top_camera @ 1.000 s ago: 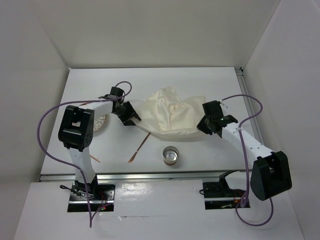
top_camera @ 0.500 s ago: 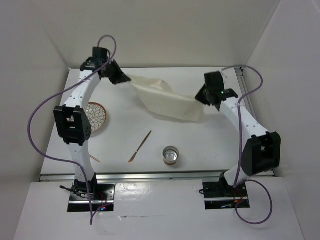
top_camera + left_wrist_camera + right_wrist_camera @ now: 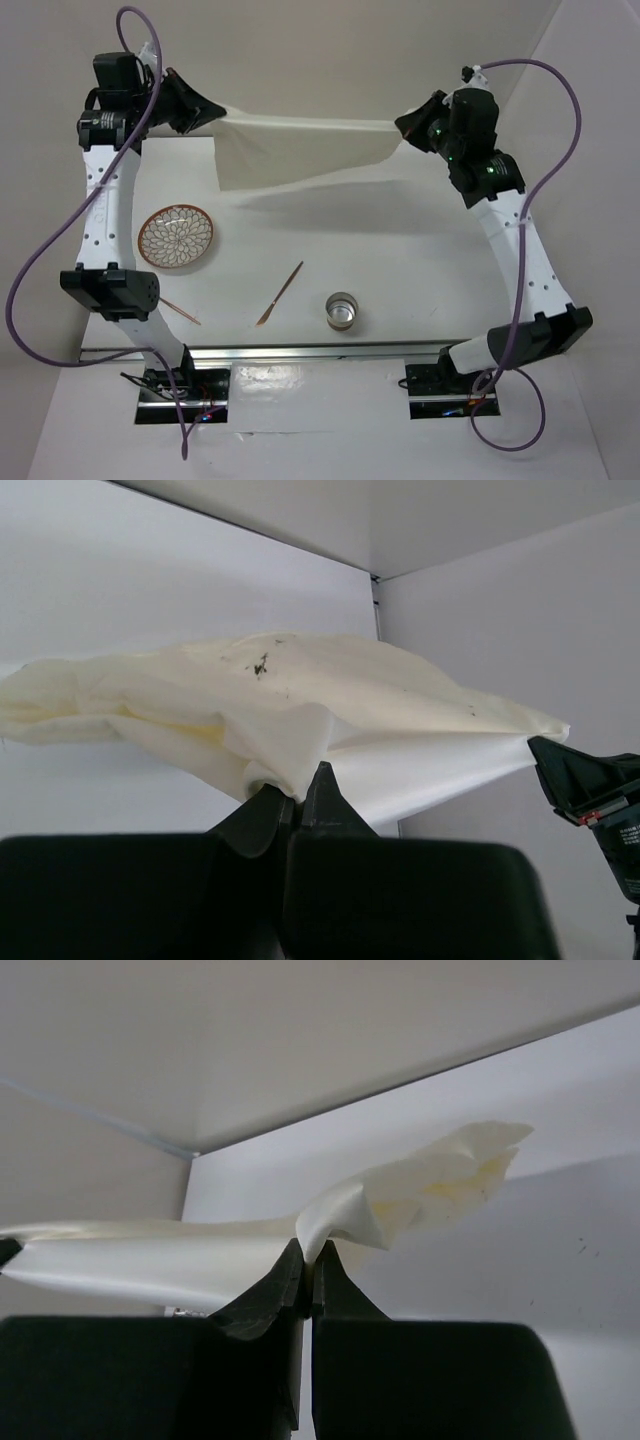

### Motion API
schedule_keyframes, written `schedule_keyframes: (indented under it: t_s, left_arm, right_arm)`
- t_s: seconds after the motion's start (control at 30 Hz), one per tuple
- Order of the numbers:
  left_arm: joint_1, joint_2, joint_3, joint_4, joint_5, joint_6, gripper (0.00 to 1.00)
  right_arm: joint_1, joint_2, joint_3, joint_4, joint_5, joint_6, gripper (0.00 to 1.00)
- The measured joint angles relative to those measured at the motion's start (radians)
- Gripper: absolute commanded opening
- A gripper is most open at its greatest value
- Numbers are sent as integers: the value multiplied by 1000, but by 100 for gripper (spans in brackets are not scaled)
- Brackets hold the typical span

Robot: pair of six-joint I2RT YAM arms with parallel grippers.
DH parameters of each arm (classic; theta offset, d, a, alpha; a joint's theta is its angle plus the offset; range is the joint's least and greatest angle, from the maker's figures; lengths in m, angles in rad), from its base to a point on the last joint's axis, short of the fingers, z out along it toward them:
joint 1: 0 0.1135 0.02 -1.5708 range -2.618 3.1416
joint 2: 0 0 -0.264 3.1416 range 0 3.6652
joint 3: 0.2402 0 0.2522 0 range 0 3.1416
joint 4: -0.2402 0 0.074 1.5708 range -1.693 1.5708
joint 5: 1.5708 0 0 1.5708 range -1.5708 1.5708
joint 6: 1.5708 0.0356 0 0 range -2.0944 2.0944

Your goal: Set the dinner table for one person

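Dinner table (image 3: 420, 250), a plain white matte rectangular top, lay beneath a cream fabric placemat (image 3: 300, 150) stretched between left gripper (image 3: 213, 112) and right gripper (image 3: 402, 125), both clamped on it.

Cream placemat (image 3: 300, 150), upper centre: soft, creased cloth with a faint satin sheen and a few dark specks. Dinner table (image 3: 430, 240): smooth, matt white; left gripper (image 3: 298, 788) and right gripper (image 3: 309, 1255): matt black plastic. Lower frame: glossy clear tumbler (image 3: 342, 310), brown wood-like knife (image 3: 280, 293) and, at left, a smooth patterned plate (image 3: 175, 236) with a terracotta-coloured rim.
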Motion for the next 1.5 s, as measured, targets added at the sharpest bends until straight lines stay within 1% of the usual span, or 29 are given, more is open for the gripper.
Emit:
schedule_keyframes:
  t_s: [0.17,0.37,0.43,0.53,0.6,0.73,0.77,0.9,0.97,1.07,1.17,1.27,1.33,1.4,1.47,1.5]
  left_arm:
    - [10,-91,-45,-42,48,25,0]
    - [13,-210,-117,-65,82,61,0]
    - [13,-242,-137,-68,86,72,0]
    - [15,-247,-135,-62,93,76,0]
    - [15,-224,-134,-57,93,79,0]
    - [11,-68,-47,-47,90,81,0]
    - [8,-10,-8,-48,90,83,0]
    - [0,211,172,-45,91,85,0]
    - [-2,299,235,-22,106,69,0]
    - [-2,348,238,22,128,47,0]
    - [-1,353,230,53,143,40,0]
    - [2,328,183,108,154,45,0]
    - [3,279,80,137,156,51,0]
    - [4,224,-53,173,157,68,0]
    - [4,149,-235,200,153,82,0]
    - [2,111,-336,213,145,97,9]
  right_arm:
    - [0,-107,-33,-19,-33,5,0]
    - [0,-190,-39,-60,-49,24,0]
    - [0,-201,-39,-63,-52,26,0]
    - [0,-187,-32,-65,-48,25,0]
    - [-1,-145,-14,-62,-40,16,0]
    - [-26,-10,55,-41,-48,-6,0]
    - [-41,64,93,-37,-57,-10,0]
    - [-79,265,225,-6,-84,-29,0]
    - [-95,360,309,4,-98,-32,0]
    - [-116,475,429,16,-129,-34,0]
    - [-122,500,454,24,-141,-34,0]
    - [-123,473,404,64,-148,-37,0]
    - [-124,412,284,109,-156,-35,0]
    - [-124,331,113,150,-167,-29,0]
    - [-125,250,-60,176,-182,-22,0]
    - [-125,214,-144,181,-195,-19,0]
